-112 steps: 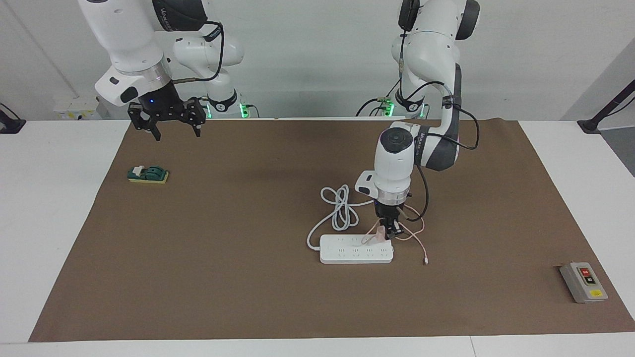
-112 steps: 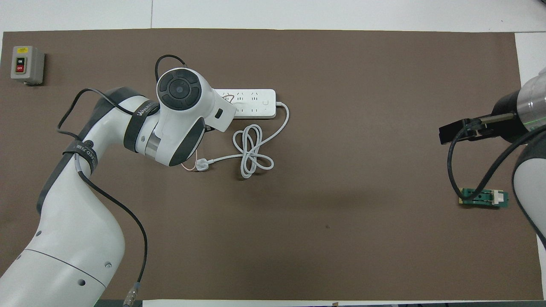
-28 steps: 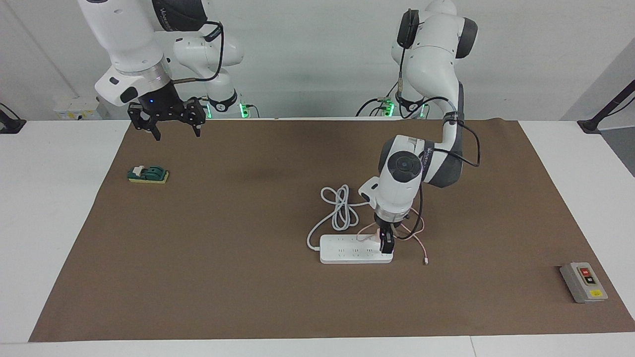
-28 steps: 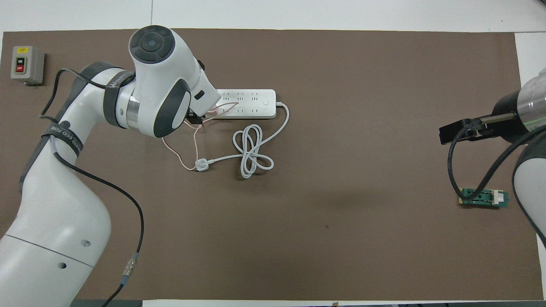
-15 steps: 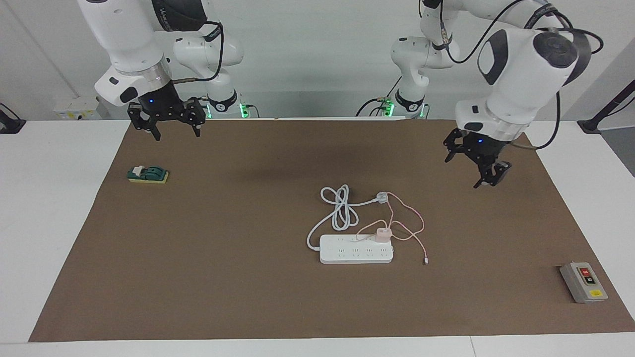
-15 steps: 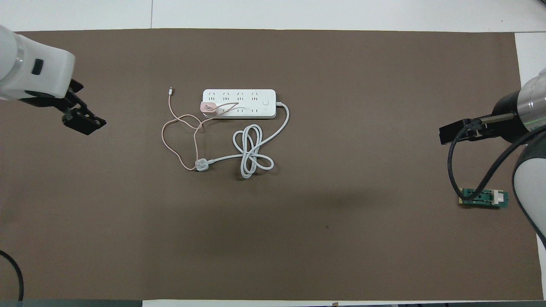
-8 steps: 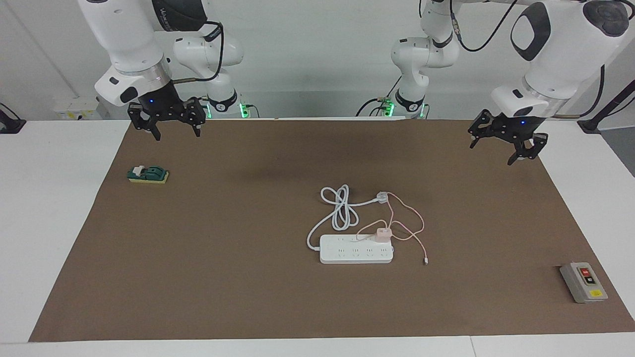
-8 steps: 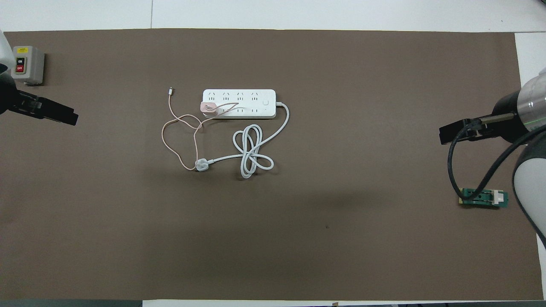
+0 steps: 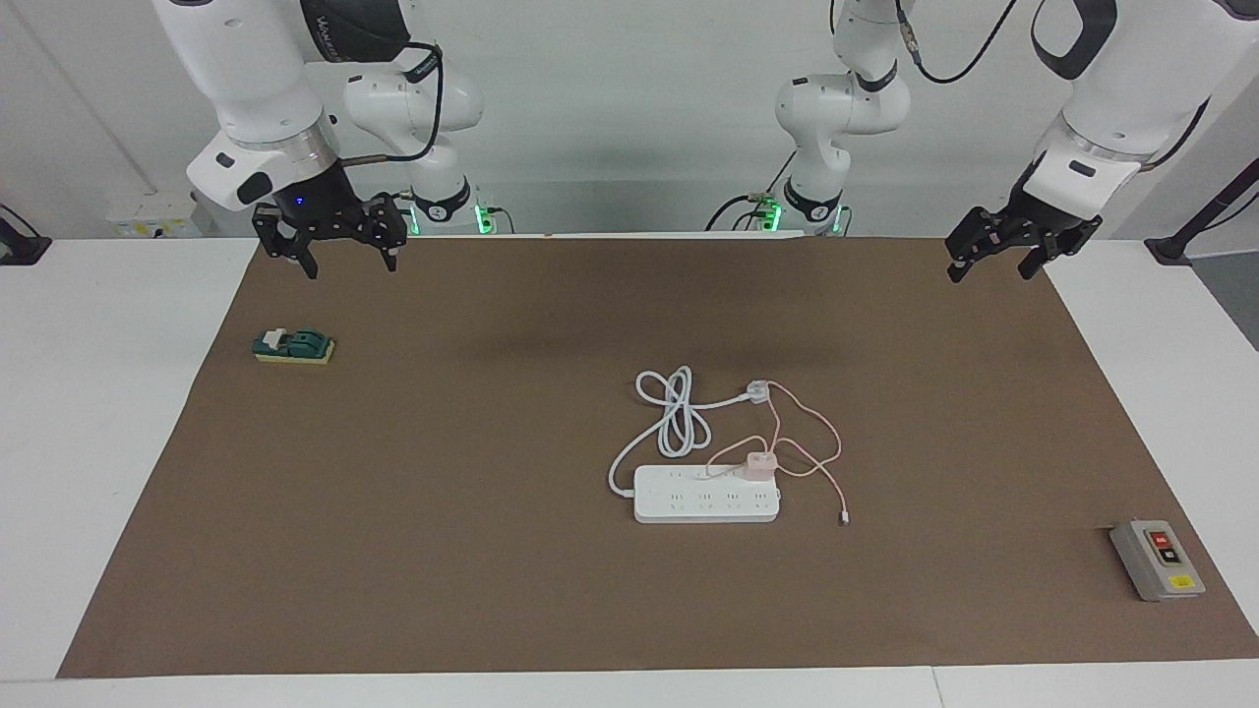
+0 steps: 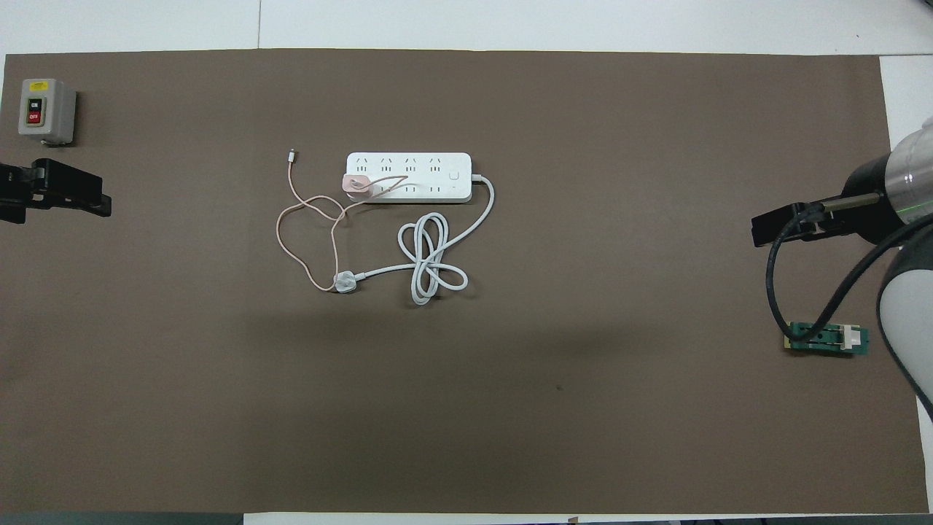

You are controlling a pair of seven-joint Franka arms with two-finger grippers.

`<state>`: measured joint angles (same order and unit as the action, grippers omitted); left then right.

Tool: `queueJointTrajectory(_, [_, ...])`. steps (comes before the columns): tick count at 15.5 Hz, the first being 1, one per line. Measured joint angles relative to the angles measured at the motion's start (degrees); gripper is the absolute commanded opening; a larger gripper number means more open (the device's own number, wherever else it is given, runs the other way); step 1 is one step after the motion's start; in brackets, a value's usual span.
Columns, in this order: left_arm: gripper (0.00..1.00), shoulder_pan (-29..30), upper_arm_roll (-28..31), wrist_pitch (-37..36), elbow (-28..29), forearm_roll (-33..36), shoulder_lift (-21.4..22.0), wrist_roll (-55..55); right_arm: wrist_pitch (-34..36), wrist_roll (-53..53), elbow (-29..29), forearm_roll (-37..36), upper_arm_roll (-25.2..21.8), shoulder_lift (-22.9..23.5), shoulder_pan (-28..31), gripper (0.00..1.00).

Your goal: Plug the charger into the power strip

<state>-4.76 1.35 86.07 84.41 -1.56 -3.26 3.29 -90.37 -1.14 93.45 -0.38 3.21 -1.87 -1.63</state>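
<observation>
Pink against white: the charger (image 9: 758, 464) now sits on the strip (image 9: 706, 494), at the end toward my left arm, in the row of sockets nearer to me. A moment ago my left claw (image 9: 991, 258) was down on it, pressing; now that claw is up over the mat's (image 9: 443, 551) side at my left arm's end, jaws wide and empty. The charger stayed put when I let go, standing square on the strip, so I judge the plugging done, though I cannot see the prongs to be sure they are fully home.

My right claw (image 9: 346, 247) hangs wide open over the other side, waiting; it has not stirred.

The charger's thin pink cable (image 9: 821, 454) loops loosely beside the strip, with one strand lying across the strip's top and its free tip on the mat. The strip's thick white cord (image 9: 674, 411) is coiled nearer to me, its plug (image 9: 756, 391) touching the pink loop. A grey switch box (image 9: 1157, 560) sits well apart at my left arm's end, and a small green part (image 9: 293, 346) at my right arm's end. Nothing stands in my way; only the tangled cables would bother a further reach.
</observation>
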Motion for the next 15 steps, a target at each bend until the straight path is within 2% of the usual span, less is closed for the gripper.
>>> queueJointTrajectory(12, [1.0,1.64,0.21,-1.0,0.49,0.12,0.21,0.9,0.0,0.0,0.0,0.0,-0.05,0.0,0.05,1.0])
queueJointTrajectory(15, [1.0,2.93,0.2,-1.2,1.87,0.12,1.43,0.98,0.0,0.0,0.0,0.0,-0.05,0.0,0.05,1.0])
